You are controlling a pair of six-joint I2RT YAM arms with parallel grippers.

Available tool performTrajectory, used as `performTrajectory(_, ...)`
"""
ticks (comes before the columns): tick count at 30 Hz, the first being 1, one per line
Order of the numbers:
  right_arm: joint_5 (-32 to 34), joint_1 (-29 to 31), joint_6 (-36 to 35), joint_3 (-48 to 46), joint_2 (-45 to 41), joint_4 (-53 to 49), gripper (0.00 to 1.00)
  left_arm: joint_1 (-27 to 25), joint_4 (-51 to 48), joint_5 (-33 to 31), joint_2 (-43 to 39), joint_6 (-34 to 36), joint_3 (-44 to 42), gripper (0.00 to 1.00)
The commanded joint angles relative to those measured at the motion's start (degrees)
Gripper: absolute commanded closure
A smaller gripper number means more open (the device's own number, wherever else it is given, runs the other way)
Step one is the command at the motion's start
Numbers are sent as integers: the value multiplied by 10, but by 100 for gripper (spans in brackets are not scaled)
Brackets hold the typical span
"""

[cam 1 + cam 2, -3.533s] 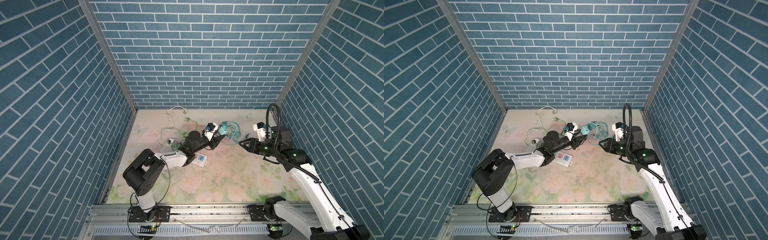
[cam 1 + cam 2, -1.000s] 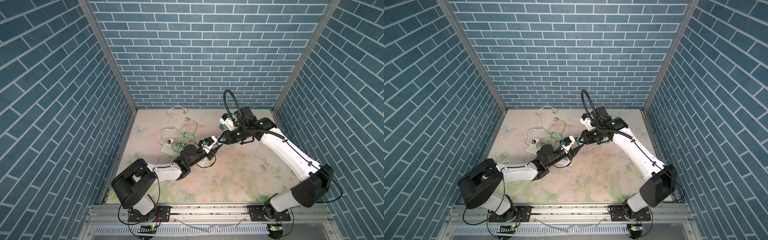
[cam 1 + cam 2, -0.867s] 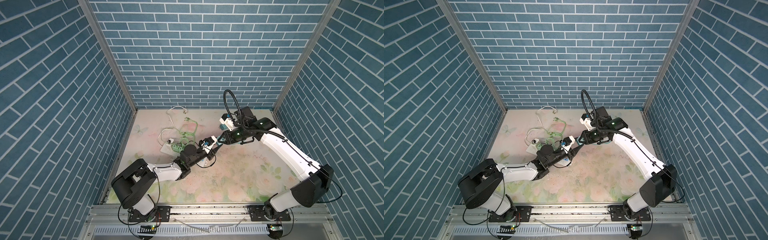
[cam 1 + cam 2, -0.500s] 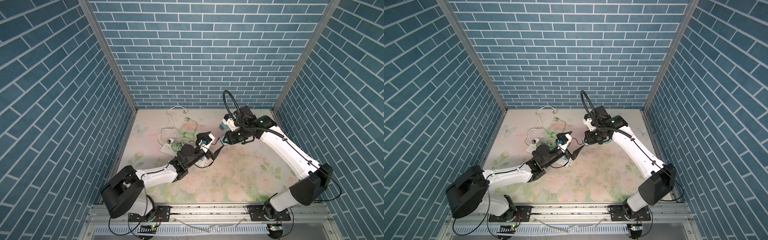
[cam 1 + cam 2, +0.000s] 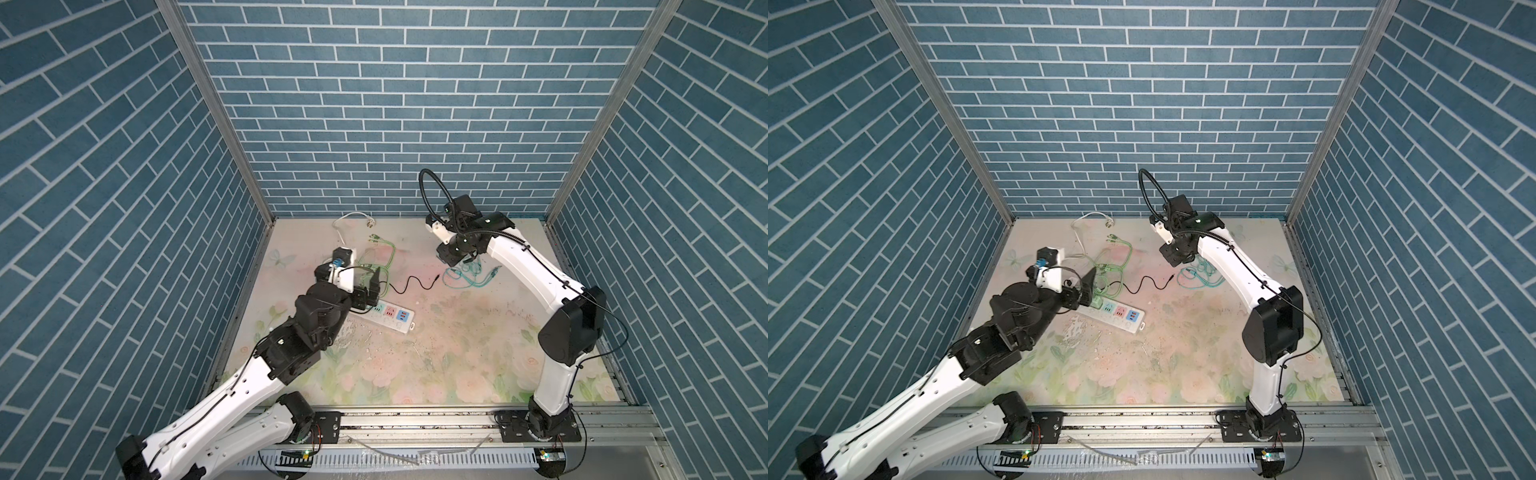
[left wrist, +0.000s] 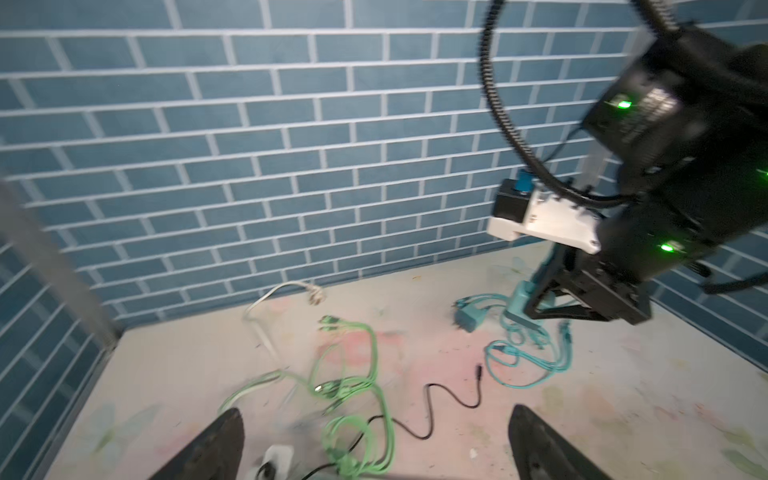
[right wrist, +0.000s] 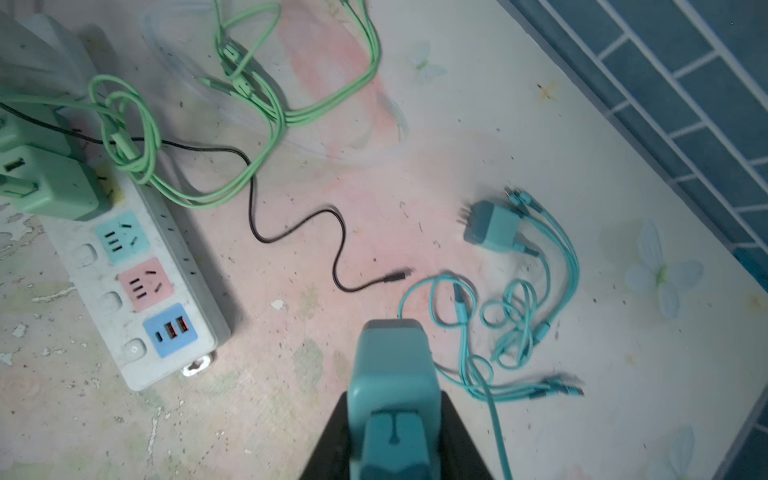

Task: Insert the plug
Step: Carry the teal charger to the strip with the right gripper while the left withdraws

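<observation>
The left hand (image 6: 374,411) has its two black fingers spread wide apart with nothing between them. In both top views it hangs over the left end of the white plastic power strip (image 7: 166,245). Just beside that hand, the mint-green square charger plug (image 7: 50,187) sits on the strip's end socket, next to a teal socket face. A pink socket face and a blue USB panel follow further along the strip. Whether the plug is pushed fully home cannot be told. Looped mint-green cable (image 7: 277,114) spills off that end of the strip onto the floral-printed worktop (image 5: 457,353). A thin black cable (image 7: 340,245) also runs out from there and snakes across the worktop, its small connector lying free.

The right hand (image 7: 395,399) is clamped on a rounded teal plastic block (image 7: 392,361), which stands between its black fingers above the worktop. This hand is well apart from the power strip, toward the back right. Below it lie a loose teal charger (image 7: 494,228), prongs showing, and a tangle of teal cables (image 7: 557,390). Near the back wall a white cord (image 6: 312,296) curls on the worktop.
</observation>
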Motion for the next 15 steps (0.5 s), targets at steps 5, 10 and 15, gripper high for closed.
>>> performTrajectory(5, -166, 58, -41, 15, 9, 80, 100, 110, -244, -5, -39, -127, 8, 0)
performTrajectory(10, -249, 104, -48, -15, 19, 117, 100, 116, -308, -42, -78, -196, 20, 0)
performTrajectory(15, -256, 150, -41, -78, 13, 131, 100, 116, -333, -36, -125, -231, 5, 0)
